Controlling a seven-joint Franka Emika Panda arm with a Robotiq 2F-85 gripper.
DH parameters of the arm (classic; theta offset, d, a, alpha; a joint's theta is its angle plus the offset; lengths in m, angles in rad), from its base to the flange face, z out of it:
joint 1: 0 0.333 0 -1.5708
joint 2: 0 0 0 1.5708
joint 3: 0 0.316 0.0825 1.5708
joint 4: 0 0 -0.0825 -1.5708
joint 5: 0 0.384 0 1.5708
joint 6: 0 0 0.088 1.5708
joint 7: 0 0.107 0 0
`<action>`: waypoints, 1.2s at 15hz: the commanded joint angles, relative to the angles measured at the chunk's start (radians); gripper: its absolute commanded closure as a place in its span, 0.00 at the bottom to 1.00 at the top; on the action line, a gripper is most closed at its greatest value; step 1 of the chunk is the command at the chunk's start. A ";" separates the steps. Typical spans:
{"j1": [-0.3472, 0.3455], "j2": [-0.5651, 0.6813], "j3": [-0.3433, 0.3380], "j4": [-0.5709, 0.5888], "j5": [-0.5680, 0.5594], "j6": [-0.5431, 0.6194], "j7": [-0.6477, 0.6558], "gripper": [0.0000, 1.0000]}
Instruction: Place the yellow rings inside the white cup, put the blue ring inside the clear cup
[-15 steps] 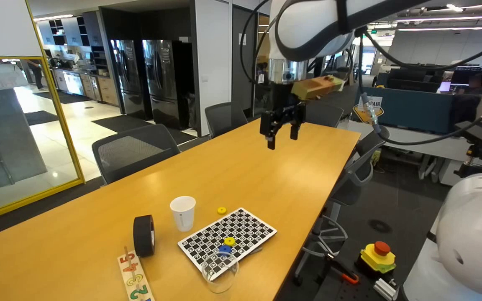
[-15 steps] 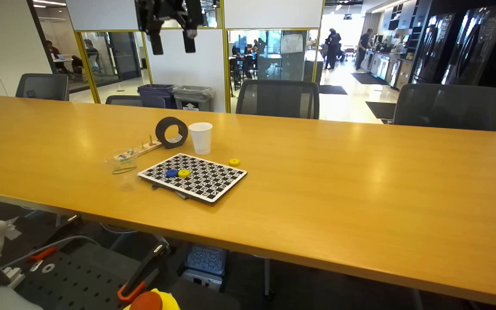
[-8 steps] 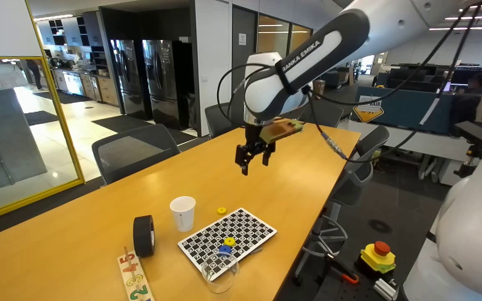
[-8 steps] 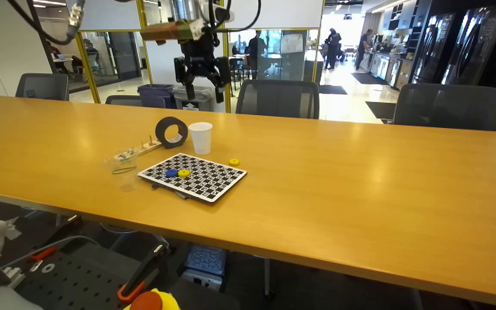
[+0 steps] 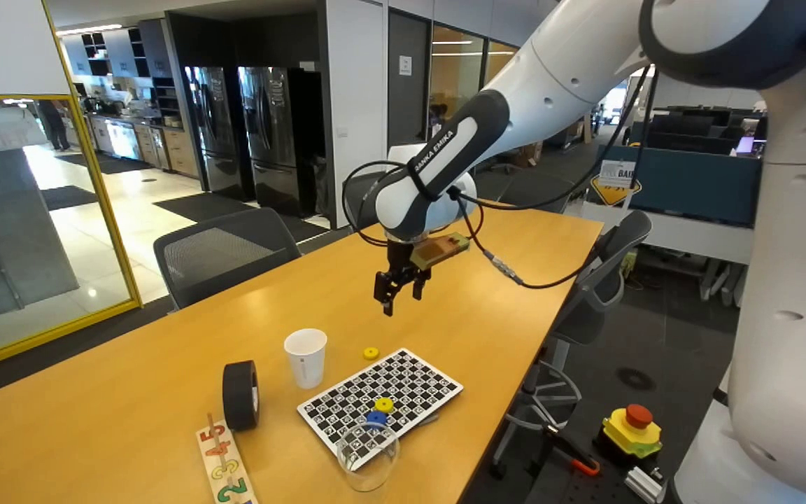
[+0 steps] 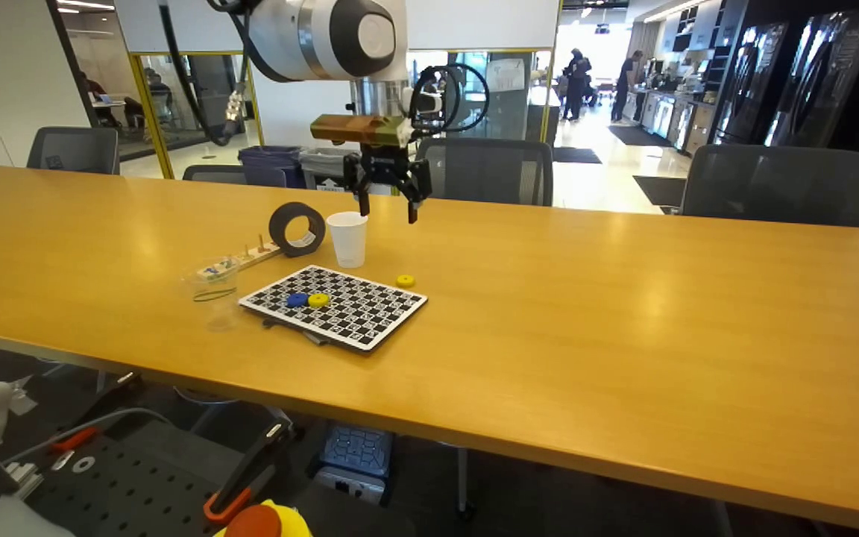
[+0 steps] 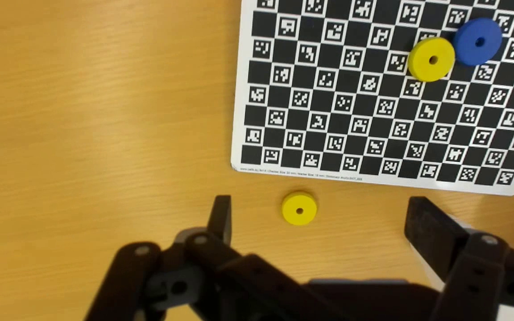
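The pincer (image 6: pixel 388 215) hangs above the bench (image 6: pixel 586 335), spread wide, its jaws well apart. In the wrist view one yellow ring (image 7: pixel 299 202) lies flat on the bench and shows between the jaws, closer to the left one. In an exterior view this ring sits just beyond the far right edge of a checkered board (image 6: pixel 359 313). On the board lie the second yellow ring (image 7: pixel 424 62) and the blue ring (image 7: pixel 470 43), side by side, their edges meeting.

In both exterior views the white cup (image 6: pixel 347 243) stands upright near the board, with a roll of black tape (image 5: pixel 238 395) on its rim to the left. In an exterior view the clear cup (image 6: pixel 219 307) is at the board's left corner; whether they touch I cannot tell. Past it a wooden strip (image 6: pixel 252 258) with short pegs reaches toward the tape, and mesh chairs (image 6: pixel 482 171) line the far side.
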 commanded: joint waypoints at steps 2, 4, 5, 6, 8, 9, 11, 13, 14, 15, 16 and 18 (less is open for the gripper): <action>-0.018 0.176 0.013 0.206 0.023 -0.058 -0.106 0.00; -0.021 0.246 0.016 0.274 0.020 -0.080 -0.114 0.00; -0.023 0.277 0.018 0.301 0.021 -0.086 -0.118 0.00; -0.022 0.307 0.019 0.328 0.019 -0.091 -0.110 0.00; -0.020 0.355 0.020 0.366 0.013 -0.087 -0.102 0.00; -0.017 0.379 0.020 0.387 0.011 -0.087 -0.093 0.00; -0.021 0.419 0.027 0.420 0.014 -0.085 -0.102 0.00; -0.017 0.452 0.028 0.452 0.010 -0.084 -0.093 0.00; -0.021 0.467 0.035 0.465 0.016 -0.081 -0.098 0.00; -0.024 0.479 0.038 0.476 0.019 -0.081 -0.100 0.00; -0.024 0.491 0.038 0.485 0.019 -0.077 -0.096 0.00; -0.027 0.505 0.042 0.492 0.021 -0.068 -0.098 0.00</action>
